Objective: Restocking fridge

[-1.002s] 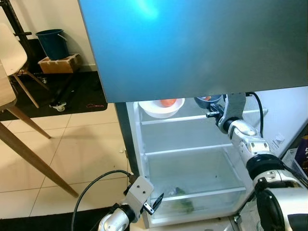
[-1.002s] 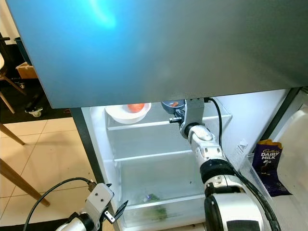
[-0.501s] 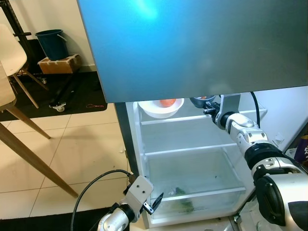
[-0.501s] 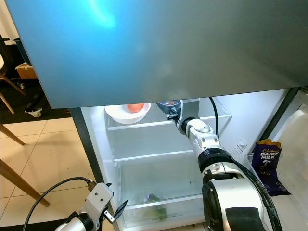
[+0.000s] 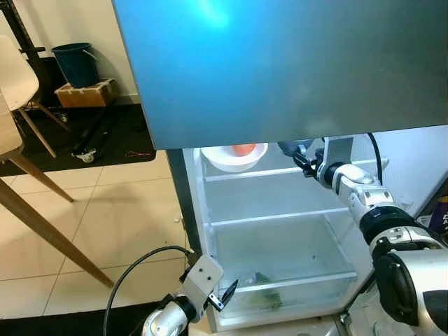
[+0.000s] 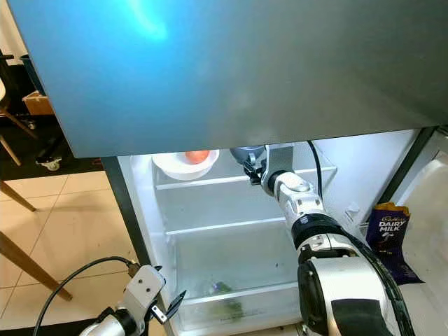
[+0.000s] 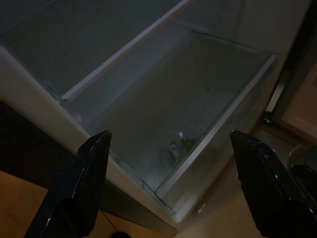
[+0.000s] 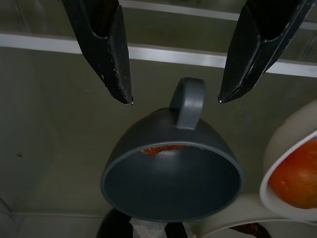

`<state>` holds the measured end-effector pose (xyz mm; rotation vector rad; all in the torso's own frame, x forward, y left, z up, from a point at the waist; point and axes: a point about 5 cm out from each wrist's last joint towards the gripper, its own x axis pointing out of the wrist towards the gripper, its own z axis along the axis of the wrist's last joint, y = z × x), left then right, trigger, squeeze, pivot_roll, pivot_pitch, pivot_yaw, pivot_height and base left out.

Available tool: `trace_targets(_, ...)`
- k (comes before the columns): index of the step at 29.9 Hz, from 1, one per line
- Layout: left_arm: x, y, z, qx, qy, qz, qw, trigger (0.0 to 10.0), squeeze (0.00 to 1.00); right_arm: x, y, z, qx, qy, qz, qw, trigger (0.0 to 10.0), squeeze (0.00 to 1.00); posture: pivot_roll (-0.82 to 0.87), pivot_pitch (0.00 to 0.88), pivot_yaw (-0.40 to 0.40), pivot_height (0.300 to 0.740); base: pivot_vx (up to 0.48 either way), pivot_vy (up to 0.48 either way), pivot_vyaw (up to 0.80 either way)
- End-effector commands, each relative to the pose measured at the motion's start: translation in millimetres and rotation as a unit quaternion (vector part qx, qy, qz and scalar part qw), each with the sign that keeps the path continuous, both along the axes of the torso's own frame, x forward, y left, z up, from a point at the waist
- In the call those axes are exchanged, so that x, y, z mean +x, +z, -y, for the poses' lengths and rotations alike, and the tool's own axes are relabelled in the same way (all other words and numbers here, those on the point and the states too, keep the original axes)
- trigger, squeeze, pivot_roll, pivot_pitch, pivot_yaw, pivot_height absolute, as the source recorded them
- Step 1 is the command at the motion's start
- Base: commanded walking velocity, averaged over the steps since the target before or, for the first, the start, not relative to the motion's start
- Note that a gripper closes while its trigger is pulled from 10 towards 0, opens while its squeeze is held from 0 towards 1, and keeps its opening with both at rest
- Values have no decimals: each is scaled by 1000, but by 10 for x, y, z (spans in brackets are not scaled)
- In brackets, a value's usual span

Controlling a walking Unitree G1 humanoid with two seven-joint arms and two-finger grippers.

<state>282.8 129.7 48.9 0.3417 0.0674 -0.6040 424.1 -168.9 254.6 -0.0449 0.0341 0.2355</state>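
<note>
A grey mug with something orange inside stands on the fridge's top shelf, its handle pointing at my right gripper. That gripper is open, one finger on each side of the handle and neither touching it. In the eye views the mug is partly hidden under the freezer door, with the right gripper just in front. Left of it a white bowl holds an orange fruit. My left gripper hangs open, low by the crisper drawer.
The blue-grey freezer door overhangs the open fridge. Green vegetables lie in the bottom drawer. A Dairy Milk bag sits in the door shelf at right. Wooden table legs, a chair and a bucket stand at left.
The grey mug and my right gripper sit a little further left along the top shelf, nearer the bowl. The left arm has not moved.
</note>
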Motion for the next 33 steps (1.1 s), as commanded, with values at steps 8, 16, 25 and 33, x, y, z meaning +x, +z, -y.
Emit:
trace_targets(8, -62, -66, -57, 3, 4, -15, 1000, 10000, 0, -168, -96, 23, 13, 57, -11, 998, 10000, 0, -62, 175, 10, 627, 0, 0, 0)
trace_targets(16, -131, -115, -112, 2, 17, -21, 1000, 10000, 0, -627, -667, -28, -24, 73, -98, 992, 10000, 0, -61, 164, 10, 627, 0, 0, 0)
trace_targets(25, -258, -190, -425, -33, 113, -40, 992, 10000, 0, -921, -1357, 75, -76, 24, -187, 979, 10000, 0, -61, 159, 7, 627, 0, 0, 0)
trace_targets(33, -419, -360, -827, -33, 227, -86, 969, 10000, 0, -1165, -2049, 85, -38, -20, -218, 975, 10000, 0, -46, 154, 18, 627, 0, 0, 0)
